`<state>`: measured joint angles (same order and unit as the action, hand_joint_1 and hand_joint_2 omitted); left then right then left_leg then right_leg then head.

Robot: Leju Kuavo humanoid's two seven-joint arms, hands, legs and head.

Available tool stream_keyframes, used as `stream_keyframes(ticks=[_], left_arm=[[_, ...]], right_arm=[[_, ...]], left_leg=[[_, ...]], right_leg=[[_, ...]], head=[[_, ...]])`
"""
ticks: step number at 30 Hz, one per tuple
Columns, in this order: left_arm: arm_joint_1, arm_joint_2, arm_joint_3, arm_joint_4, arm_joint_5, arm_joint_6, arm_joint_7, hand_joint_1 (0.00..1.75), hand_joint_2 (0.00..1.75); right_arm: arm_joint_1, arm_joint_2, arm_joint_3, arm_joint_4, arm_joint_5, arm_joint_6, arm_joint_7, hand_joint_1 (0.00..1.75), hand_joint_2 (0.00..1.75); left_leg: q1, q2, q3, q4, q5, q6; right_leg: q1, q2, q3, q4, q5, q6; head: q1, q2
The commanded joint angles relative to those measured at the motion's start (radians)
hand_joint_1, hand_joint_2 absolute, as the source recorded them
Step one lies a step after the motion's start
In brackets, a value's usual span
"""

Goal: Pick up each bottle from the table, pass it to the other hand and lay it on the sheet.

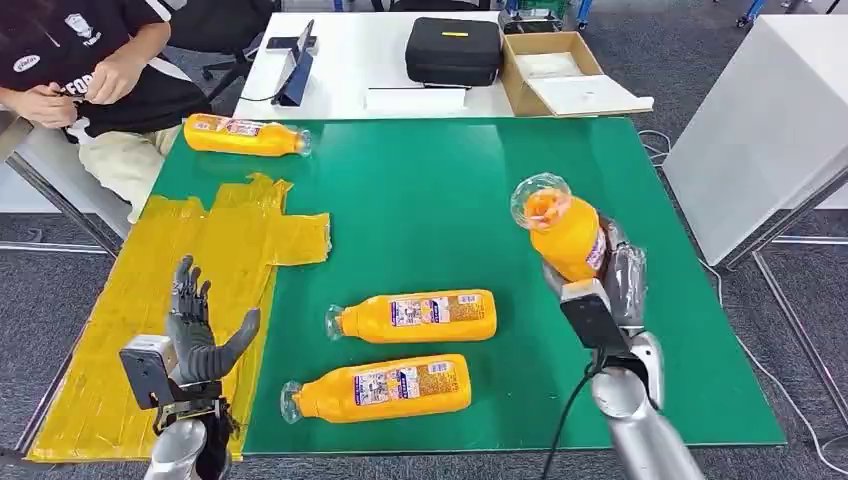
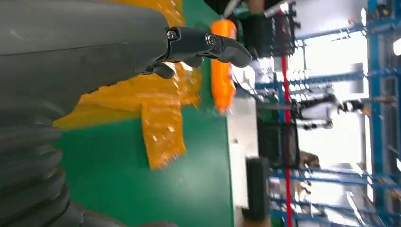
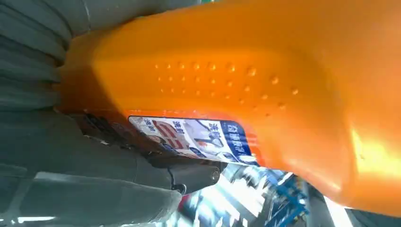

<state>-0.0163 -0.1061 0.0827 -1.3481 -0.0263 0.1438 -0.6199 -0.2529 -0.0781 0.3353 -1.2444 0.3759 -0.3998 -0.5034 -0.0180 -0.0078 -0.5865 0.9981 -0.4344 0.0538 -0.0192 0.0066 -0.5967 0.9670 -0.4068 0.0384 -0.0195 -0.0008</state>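
My right hand grips an orange bottle and holds it up above the right part of the green table; the same bottle fills the right wrist view, pressed against the hand. Two more orange bottles lie on their sides at the table's front middle, one behind the other. Another bottle lies at the far left edge. The yellow sheet covers the left side. My left hand hovers over the sheet, fingers apart and holding nothing.
A person sits at the far left corner, hands near the chest. Behind the green table a white table carries a black case, an open cardboard box and a tablet stand. A white panel stands at the right.
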Motion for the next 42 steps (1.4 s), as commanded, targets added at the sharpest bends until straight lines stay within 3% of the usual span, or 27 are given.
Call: stream_keyframes(ticks=[1, 7, 16, 22, 31, 42], left_arm=[[-0.086, -0.008, -0.124, 0.083, -0.004, -0.023, 0.013, 0.0, 1.75], [-0.092, 0.0, -0.153, 0.08, -0.004, -0.027, 0.021, 0.0, 1.75], [-0.135, -0.025, -0.258, 0.065, -0.02, -0.062, 0.062, 0.0, 1.75], [-0.14, -0.025, -0.262, 0.07, -0.02, -0.063, 0.064, 0.0, 1.75], [-0.191, -0.03, -0.321, 0.125, -0.006, -0.077, 0.07, 0.0, 1.75], [-0.24, -0.038, -0.349, 0.16, 0.009, -0.082, 0.09, 0.0, 1.75]], right_arm=[[-0.043, 0.182, 0.109, 0.178, -0.149, 0.031, -0.107, 1.75, 1.75], [-0.056, 0.199, 0.121, 0.218, -0.169, 0.062, -0.12, 1.75, 1.75], [-0.094, 0.302, 0.177, 0.358, -0.116, 0.111, -0.09, 1.75, 1.75], [-0.096, 0.303, 0.176, 0.357, -0.112, 0.113, -0.086, 1.75, 1.75], [-0.09, 0.321, 0.234, 0.396, 0.063, 0.082, 0.0, 1.75, 1.75], [-0.13, 0.353, 0.27, 0.466, 0.141, 0.056, 0.033, 1.75, 1.75]], left_leg=[[0.002, 0.002, 0.004, -0.001, -0.001, -0.005], [0.002, 0.002, 0.004, -0.001, -0.001, -0.004], [0.001, 0.001, 0.002, 0.0, 0.0, -0.004], [0.001, 0.001, 0.001, 0.0, 0.0, -0.003], [0.001, -0.001, 0.003, 0.0, 0.0, -0.004], [0.001, 0.0, 0.001, 0.0, 0.001, -0.003]], right_leg=[[0.002, 0.001, 0.004, -0.002, 0.0, -0.003], [0.002, 0.001, 0.004, -0.001, 0.0, -0.002], [0.001, 0.0, 0.002, -0.001, 0.0, -0.002], [0.001, 0.0, 0.002, -0.001, 0.0, -0.002], [0.001, -0.002, 0.004, -0.001, -0.001, -0.002], [0.001, -0.001, 0.002, 0.0, 0.0, -0.002]], head=[[0.0, 0.0], [0.0, 0.0], [0.0, 0.0], [0.0, 0.0], [0.0, 0.0], [0.0, 0.0]])
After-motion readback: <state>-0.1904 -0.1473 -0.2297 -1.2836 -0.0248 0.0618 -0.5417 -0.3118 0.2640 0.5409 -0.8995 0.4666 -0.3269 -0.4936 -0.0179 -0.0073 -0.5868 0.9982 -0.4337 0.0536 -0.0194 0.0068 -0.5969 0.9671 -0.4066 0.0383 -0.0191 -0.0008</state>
